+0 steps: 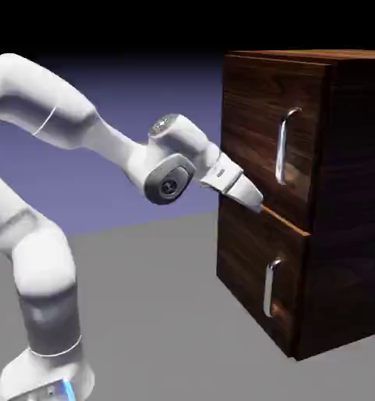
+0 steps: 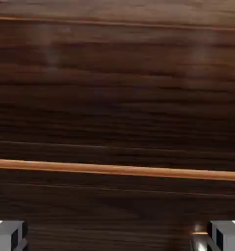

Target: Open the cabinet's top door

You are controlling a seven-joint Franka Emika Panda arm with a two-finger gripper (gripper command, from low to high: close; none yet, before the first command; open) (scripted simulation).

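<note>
While the scene reads from the exterior view's left to its right, the parts stand as follows.

Arm: white arm (image 1: 41,235) rises at lower left and reaches right toward the dark wood.
Gripper: gripper (image 1: 254,200) points at the cabinet front, its tip just beside the seam between the two panels; contact cannot be told.
Jaws: spread wide, with nothing between them; in the hand view the grey fingertips (image 2: 9,234) sit at the two bottom corners with wood grain and a bit of silver handle showing between.
Cabinet: cabinet (image 1: 347,235) stands on the grey floor (image 1: 159,329), at right.
Top door: top door (image 1: 257,125) lies shut, flush with the front.
Upper handle: long silver handle (image 1: 283,146), upright, above and right of the gripper.
Lower handle: smaller handle (image 1: 271,287) on the lower panel (image 1: 245,274).
Seam: pale orange line (image 2: 117,169) crosses the hand view.
</note>
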